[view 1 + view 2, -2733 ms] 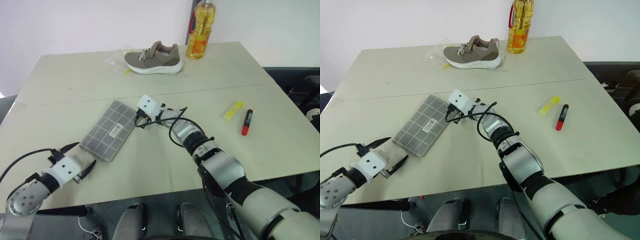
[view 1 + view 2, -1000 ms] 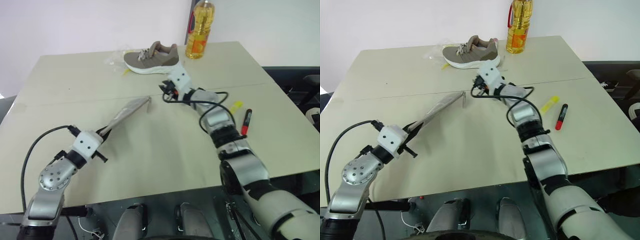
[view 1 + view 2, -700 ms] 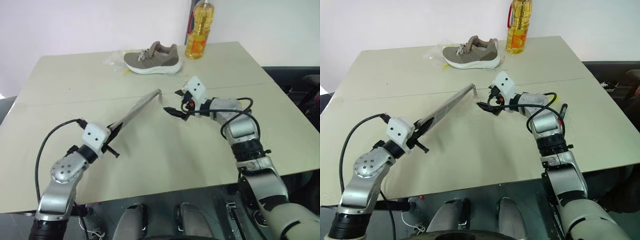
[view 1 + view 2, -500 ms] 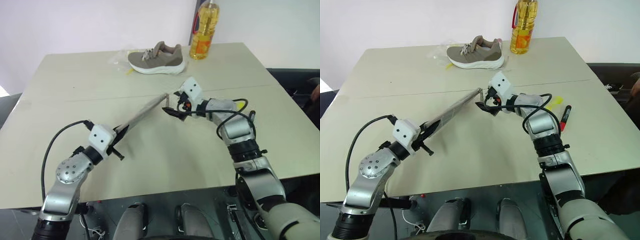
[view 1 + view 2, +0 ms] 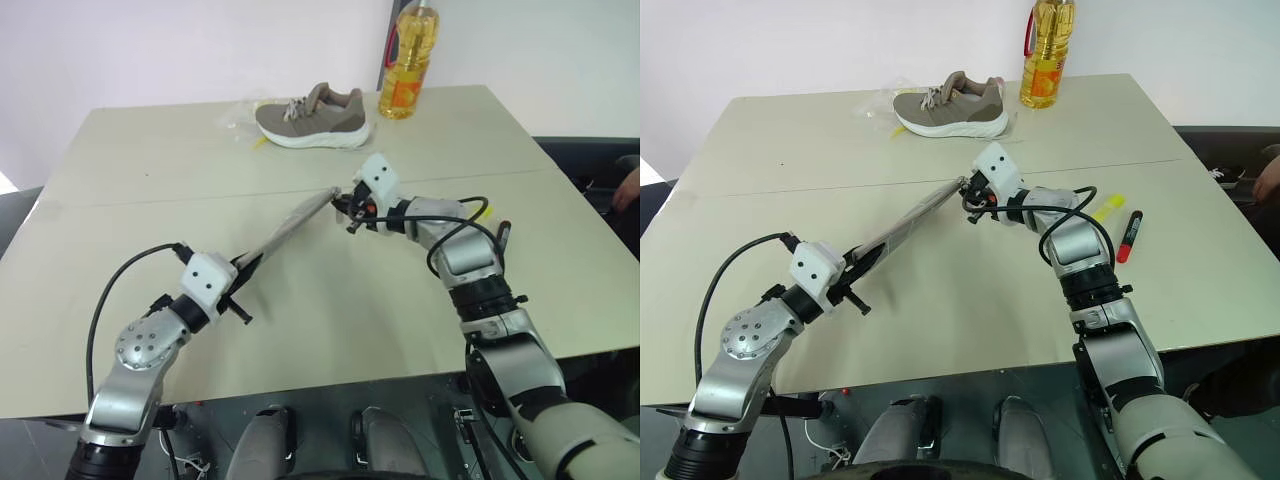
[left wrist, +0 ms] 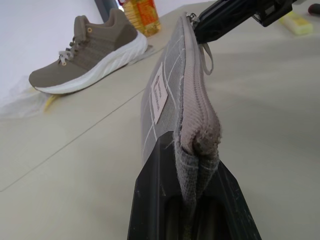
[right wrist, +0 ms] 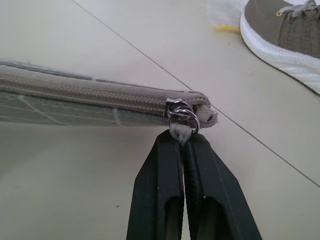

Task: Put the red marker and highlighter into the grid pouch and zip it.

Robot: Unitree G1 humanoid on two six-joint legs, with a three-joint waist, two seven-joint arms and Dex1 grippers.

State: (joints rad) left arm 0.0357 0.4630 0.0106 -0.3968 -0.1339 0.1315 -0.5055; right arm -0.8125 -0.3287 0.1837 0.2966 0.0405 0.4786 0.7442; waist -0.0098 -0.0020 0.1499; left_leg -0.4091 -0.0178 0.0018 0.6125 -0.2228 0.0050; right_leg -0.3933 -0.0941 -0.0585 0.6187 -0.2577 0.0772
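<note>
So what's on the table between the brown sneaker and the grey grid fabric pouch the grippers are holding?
Bare table: the right eye view shows nothing between the brown sneaker and the grey grid pouch.

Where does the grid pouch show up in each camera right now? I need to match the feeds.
Left eye: grid pouch, centre, held on edge.
Right eye: centre-left.
Left wrist: middle, seen end-on.
Right wrist: across the left side.
Shared landmark: the shoe, beyond the pouch.
</note>
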